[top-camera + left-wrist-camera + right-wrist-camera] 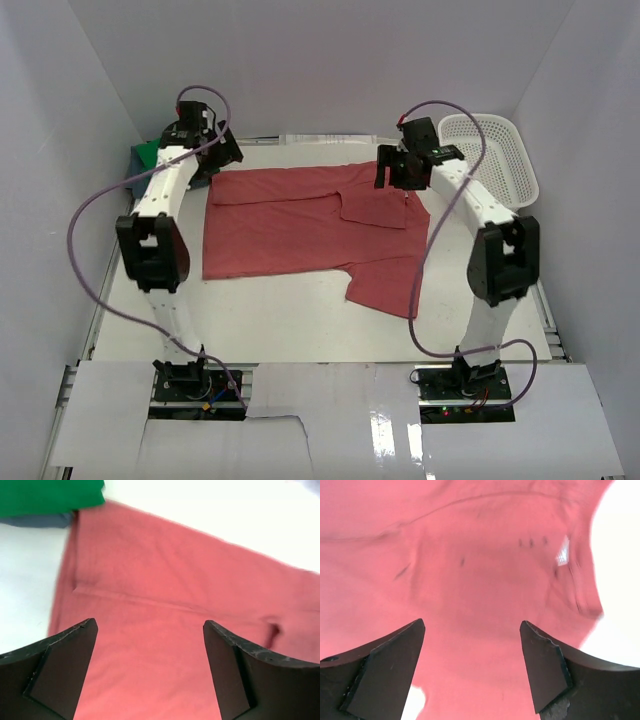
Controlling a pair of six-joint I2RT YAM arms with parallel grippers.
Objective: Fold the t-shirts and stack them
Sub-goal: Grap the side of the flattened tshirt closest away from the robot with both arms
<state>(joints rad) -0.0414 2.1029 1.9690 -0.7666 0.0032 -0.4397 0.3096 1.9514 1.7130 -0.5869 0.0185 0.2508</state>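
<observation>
So, red t-shirt (290, 225) lies partly folded on the tabletop (270, 320); light limp cloth, likely sags, so pinch hems or corners. Left gripper (150, 627) and right gripper (472, 625) both spread apart, empty, over it

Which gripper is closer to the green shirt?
Left. The left gripper hovers over the far-left corner of the red shirt, just beside the green shirt. The right gripper is over the red shirt's far-right part, well away.
</observation>
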